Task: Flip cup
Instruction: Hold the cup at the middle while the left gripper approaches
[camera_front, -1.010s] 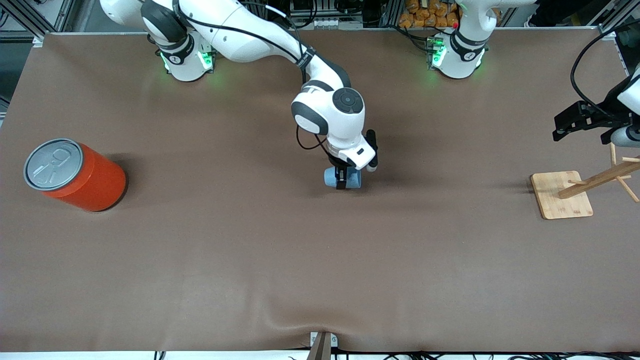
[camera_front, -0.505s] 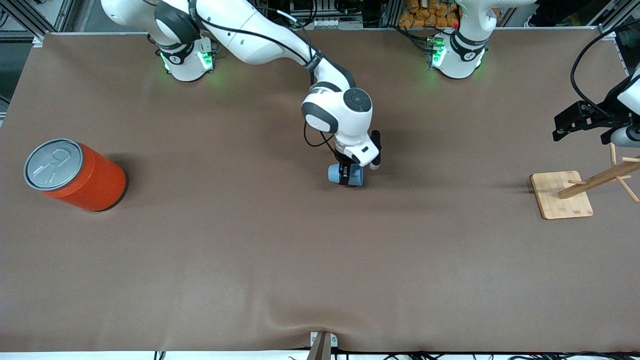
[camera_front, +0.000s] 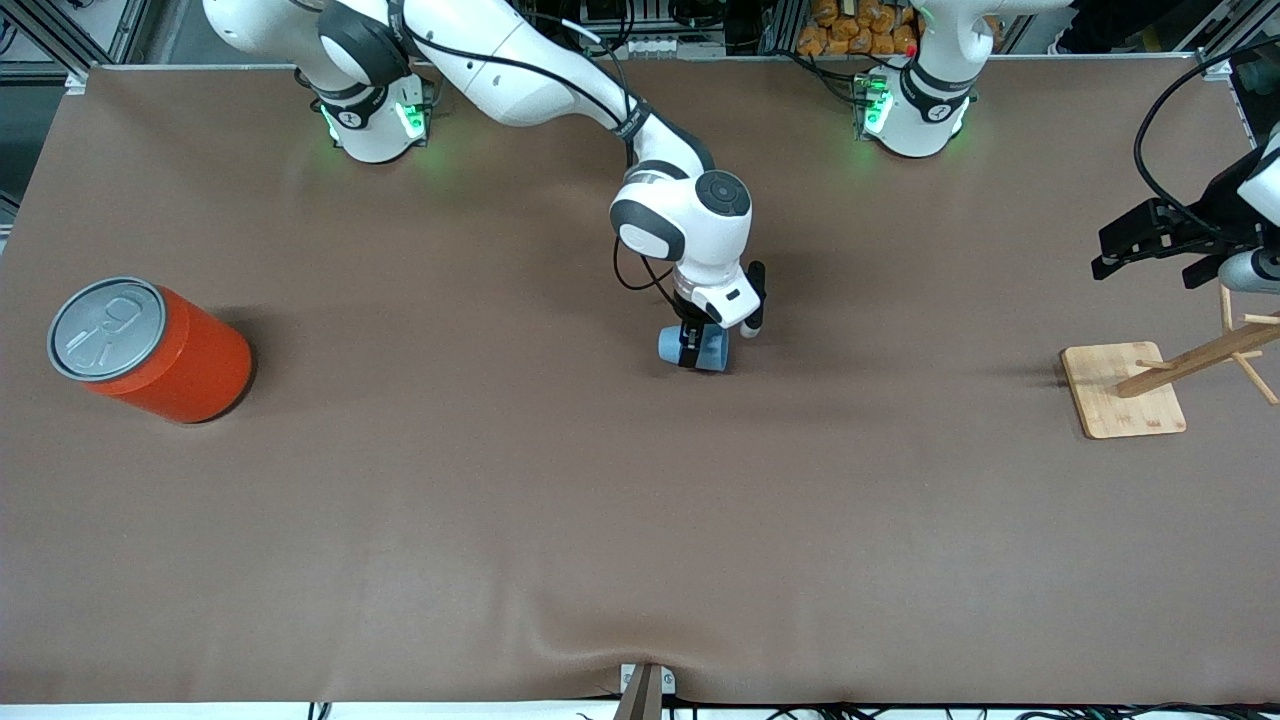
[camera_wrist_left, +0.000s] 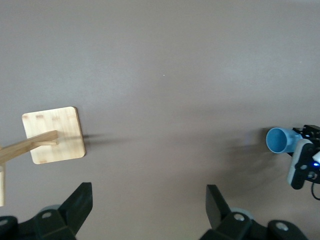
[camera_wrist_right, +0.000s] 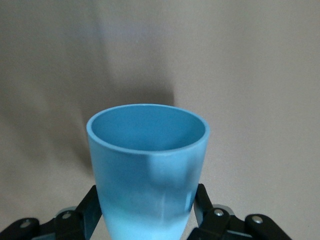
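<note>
The small light-blue cup is in my right gripper, which is shut on it over the middle of the table. The cup lies on its side in the grip. In the right wrist view the cup fills the space between the black fingers, its darker blue mouth opening toward the camera. The cup also shows in the left wrist view. My left gripper is open and empty in the air at the left arm's end of the table, over the wooden stand; its fingers stand wide apart.
A big orange can with a grey pull-tab lid stands at the right arm's end of the table. A wooden peg stand on a square base sits at the left arm's end, also in the left wrist view.
My right gripper has carried the cup a little toward the left arm's end and away from the front camera. My left gripper has shifted slightly.
</note>
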